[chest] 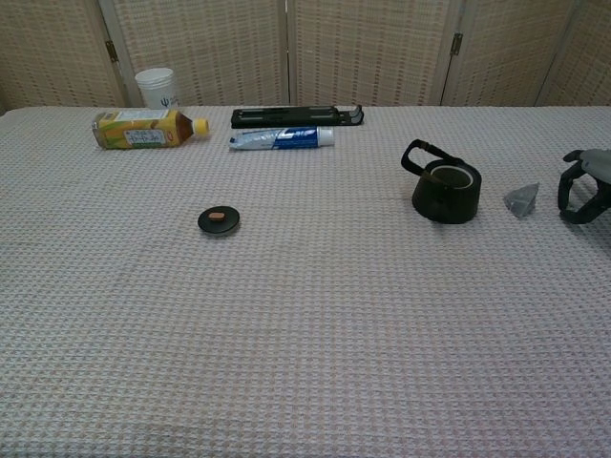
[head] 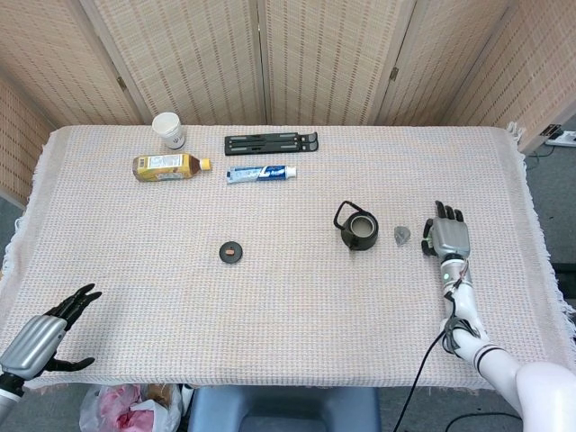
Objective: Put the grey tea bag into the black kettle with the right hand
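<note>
From the head view, the right robot hand (head: 448,238) lies palm-down on the woven cloth of the bench (head: 270,297), thumb and forefinger pinching the tea bag's small tag. Just to its left sits the grey tea bag (head: 402,235), a small crumpled pyramid, and beyond that the round black kettle (head: 356,229) with its lid off. The left robot hand (head: 40,337) hangs released at the near bench corner. In the chest view, the right robot hand's curled dark fingers (chest: 576,191) stand close beside the tea bag (chest: 521,199), touching only its tag.

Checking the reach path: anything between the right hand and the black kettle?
Only the grey tea bag, lying on the cloth between the right hand and the black kettle. Both views show it; the bag itself touches neither.
</note>
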`<state>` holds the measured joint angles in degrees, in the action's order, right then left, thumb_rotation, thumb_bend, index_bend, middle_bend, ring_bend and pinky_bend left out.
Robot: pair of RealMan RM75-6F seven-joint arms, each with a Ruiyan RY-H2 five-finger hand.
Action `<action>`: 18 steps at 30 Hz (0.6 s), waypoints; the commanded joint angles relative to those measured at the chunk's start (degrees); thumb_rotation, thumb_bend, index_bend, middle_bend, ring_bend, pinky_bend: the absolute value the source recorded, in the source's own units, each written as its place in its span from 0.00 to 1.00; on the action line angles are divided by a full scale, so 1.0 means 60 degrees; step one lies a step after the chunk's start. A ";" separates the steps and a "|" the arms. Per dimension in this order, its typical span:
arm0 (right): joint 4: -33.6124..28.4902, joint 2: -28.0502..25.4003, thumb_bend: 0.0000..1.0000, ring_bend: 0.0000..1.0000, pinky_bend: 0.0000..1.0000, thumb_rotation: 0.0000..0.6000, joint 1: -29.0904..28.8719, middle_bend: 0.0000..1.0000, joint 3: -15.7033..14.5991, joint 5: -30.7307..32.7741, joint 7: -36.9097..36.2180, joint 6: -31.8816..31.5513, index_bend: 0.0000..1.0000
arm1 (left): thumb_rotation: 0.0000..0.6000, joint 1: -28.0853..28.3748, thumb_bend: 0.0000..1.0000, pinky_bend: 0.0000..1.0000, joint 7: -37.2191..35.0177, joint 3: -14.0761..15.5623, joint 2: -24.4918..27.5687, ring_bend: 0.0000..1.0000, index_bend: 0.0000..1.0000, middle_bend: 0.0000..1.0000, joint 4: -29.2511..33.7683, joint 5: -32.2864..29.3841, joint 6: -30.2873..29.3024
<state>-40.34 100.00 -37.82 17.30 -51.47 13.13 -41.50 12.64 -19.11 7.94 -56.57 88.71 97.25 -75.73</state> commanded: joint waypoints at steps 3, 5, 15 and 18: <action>0.0046 0.0047 0.35 0.00 0.00 1.00 0.0000 0.03 0.0013 -0.0106 -0.0065 -0.0106 0.58 | 1.00 -0.0011 0.10 0.33 -0.0046 0.0002 -0.0009 0.14 0.00 0.01 -0.0042 0.0018 -0.0042; 0.0063 0.0052 0.35 0.00 0.00 1.00 -0.0001 0.03 0.0028 -0.0139 -0.0100 -0.0130 0.59 | 1.00 -0.0014 0.10 0.33 -0.0072 0.0002 -0.0015 0.14 0.00 0.01 -0.0060 0.0027 -0.0061; 0.0364 0.0124 0.36 0.00 0.00 1.00 -0.0103 0.04 0.0087 -0.0235 -0.0124 -0.0016 0.60 | 1.00 -0.0040 0.10 0.33 -0.0184 -0.0024 -0.0059 0.14 0.00 0.01 -0.0190 -0.0037 -0.0106; 0.0484 0.0172 0.37 0.00 0.00 1.00 -0.0151 0.05 0.0088 -0.0266 -0.0123 0.0068 0.61 | 1.00 -0.0045 0.10 0.33 -0.0195 -0.0028 -0.0072 0.14 0.00 0.01 -0.0208 -0.0048 -0.0110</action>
<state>-37.57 100.94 -38.64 17.83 -53.00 12.37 -41.21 12.38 -20.28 7.78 -57.00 87.46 96.97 -76.39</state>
